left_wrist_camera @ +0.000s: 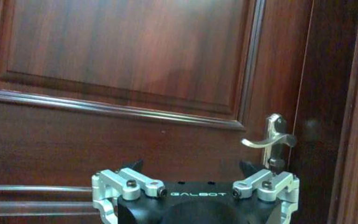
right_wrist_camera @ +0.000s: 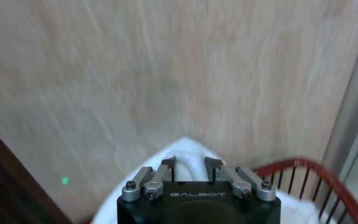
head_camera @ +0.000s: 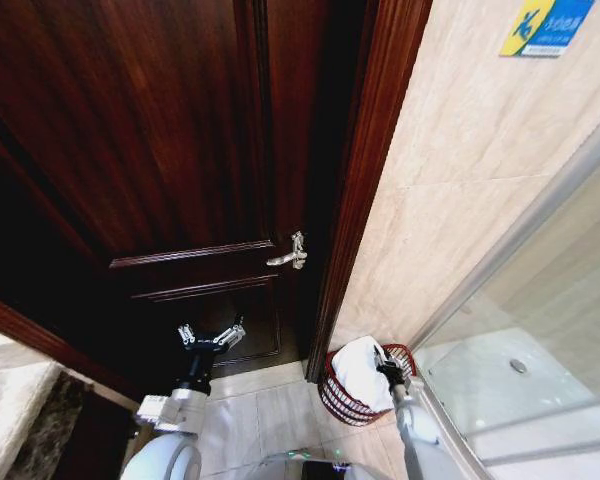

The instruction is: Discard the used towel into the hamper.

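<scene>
On floor, by door frame and tiled wall: hamper (head_camera: pixel 352 398), upright, mouth upward.
Hamper contents: white towel (head_camera: pixel 362 372), bunched, heaped above the rim.
Right end effector (head_camera: pixel 389 372): fingers pinching the towel's top.
Left end effector (head_camera: pixel 211 336): spread, before the wooden door (head_camera: pixel 170 150).

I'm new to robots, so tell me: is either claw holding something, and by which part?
The right claw pinches the white towel at its raised top fold, over the hamper. The left claw is open and holds nothing, near the door.
</scene>
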Motion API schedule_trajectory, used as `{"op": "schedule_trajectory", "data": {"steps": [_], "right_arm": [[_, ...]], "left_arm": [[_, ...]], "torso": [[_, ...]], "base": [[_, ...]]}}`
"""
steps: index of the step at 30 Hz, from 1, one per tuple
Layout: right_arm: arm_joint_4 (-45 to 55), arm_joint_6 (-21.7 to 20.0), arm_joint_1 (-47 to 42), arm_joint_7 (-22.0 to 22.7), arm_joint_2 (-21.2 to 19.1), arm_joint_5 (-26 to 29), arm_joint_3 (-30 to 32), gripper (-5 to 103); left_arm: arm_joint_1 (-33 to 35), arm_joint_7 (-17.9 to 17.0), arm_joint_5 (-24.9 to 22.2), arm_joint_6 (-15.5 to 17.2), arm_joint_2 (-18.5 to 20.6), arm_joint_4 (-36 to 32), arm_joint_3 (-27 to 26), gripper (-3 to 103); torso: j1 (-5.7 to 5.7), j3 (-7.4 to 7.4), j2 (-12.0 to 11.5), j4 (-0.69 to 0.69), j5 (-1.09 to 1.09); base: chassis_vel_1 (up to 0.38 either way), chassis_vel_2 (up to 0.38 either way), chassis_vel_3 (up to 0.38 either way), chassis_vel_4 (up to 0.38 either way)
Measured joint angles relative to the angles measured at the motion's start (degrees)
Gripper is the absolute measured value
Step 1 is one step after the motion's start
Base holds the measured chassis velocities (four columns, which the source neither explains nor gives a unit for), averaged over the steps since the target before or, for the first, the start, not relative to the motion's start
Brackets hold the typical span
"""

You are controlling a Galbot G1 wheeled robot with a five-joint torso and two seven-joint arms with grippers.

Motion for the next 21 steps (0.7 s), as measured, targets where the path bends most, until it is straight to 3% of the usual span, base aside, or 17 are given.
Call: {"op": "schedule_trajectory", "data": {"steps": [3, 7, 14, 21], "right_arm": [[-2.88, -3.43, 1.85, -0.16, -0.51, -0.68, -0.54, 33], [-3.77, -4.83, 1.82, 0.04, -0.26, -1.81, -1.48, 33], [-8.29, -5.12, 2.16, 0.22, 0.16, -4.31, -2.06, 33], [-24.25, -3.01, 9.38, 0.77, -2.19, -9.47, 0.22, 33]], "left_arm": [[0.0, 0.0, 0.0, 0.0, -0.01, 0.0, 0.0, 100], [0.0, 0.0, 0.0, 0.0, -0.01, 0.0, 0.0, 100], [0.0, 0.0, 0.0, 0.0, -0.01, 0.0, 0.0, 100], [0.0, 0.0, 0.0, 0.0, -0.01, 0.0, -0.01, 100]], "torso": [[0.0, 0.0, 0.0, -0.01, -0.01], [0.0, 0.0, 0.0, -0.01, -0.02], [-0.01, -0.01, 0.01, -0.01, -0.02], [-0.01, -0.01, 0.01, 0.01, 0.0]], "base": [[0.0, 0.0, 0.0, 0.0], [0.0, 0.0, 0.0, 0.0], [0.0, 0.0, 0.0, 0.0], [0.0, 0.0, 0.0, 0.0]]}}
